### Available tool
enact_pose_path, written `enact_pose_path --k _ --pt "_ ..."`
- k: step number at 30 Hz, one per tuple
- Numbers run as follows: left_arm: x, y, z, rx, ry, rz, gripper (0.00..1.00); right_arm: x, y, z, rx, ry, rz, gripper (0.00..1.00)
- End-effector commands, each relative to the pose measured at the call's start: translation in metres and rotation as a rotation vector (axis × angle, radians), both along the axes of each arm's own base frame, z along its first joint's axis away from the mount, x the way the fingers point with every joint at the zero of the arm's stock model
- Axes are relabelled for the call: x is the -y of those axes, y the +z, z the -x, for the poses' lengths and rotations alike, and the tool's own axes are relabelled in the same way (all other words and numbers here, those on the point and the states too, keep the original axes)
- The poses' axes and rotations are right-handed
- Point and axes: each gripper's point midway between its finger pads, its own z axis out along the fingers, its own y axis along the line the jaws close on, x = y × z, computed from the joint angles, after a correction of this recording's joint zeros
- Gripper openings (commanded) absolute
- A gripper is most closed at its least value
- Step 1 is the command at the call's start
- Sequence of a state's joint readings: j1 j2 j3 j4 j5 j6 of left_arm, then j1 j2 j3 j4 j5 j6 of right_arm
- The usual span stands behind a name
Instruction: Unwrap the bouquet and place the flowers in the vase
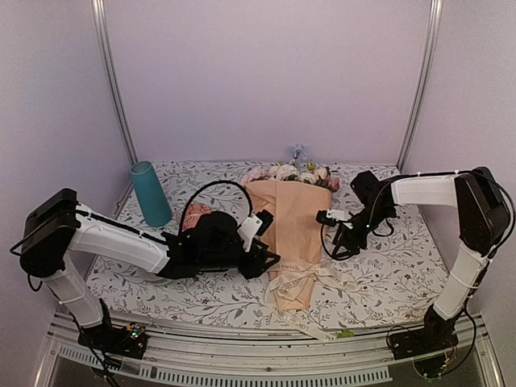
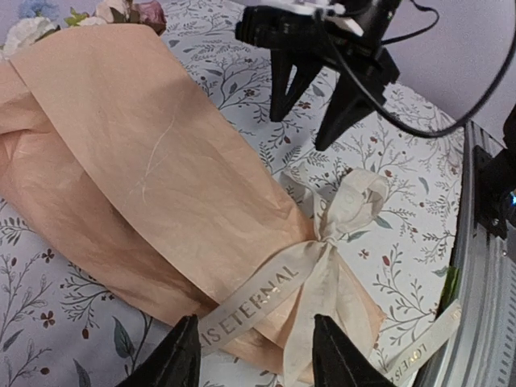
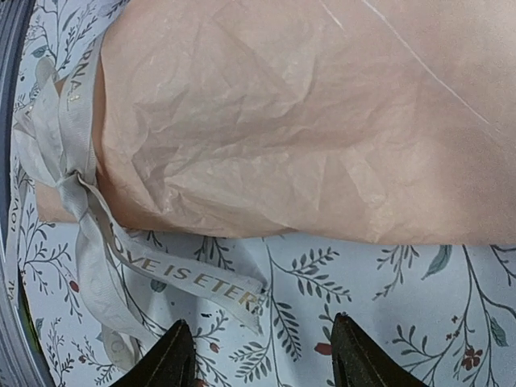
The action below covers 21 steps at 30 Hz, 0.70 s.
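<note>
Peach bouquet (image 1: 292,234) lies btwn open L fingers (image 2: 177,360) & R fingers (image 3: 171,360).

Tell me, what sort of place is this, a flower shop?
Likely a robot test booth, not a shop: plain walls and metal posts enclose a table, a left arm and right arm are bolted at its near edge, and it holds one wrapped bouquet and a vase.
</note>
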State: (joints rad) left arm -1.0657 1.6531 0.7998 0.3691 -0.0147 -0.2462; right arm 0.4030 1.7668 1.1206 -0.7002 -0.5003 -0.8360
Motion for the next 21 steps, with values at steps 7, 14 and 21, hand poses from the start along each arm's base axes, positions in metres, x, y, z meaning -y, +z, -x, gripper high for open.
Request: enact_pose_path --k 7,14,21 --pt "0.014 0.018 -0.099 -0.176 0.250 0.251 0.55 -0.055 -0.008 0.027 0.040 0.217 -0.038 0.57" --pt "0.027 -0.012 -0.126 -0.277 0.281 0.254 0.51 -0.054 -0.023 0.033 0.024 0.228 0.001 0.46" --pt "0.027 -0.029 -0.120 -0.344 0.288 0.264 0.41 -0.057 -0.015 0.040 -0.012 0.227 -0.030 0.22"
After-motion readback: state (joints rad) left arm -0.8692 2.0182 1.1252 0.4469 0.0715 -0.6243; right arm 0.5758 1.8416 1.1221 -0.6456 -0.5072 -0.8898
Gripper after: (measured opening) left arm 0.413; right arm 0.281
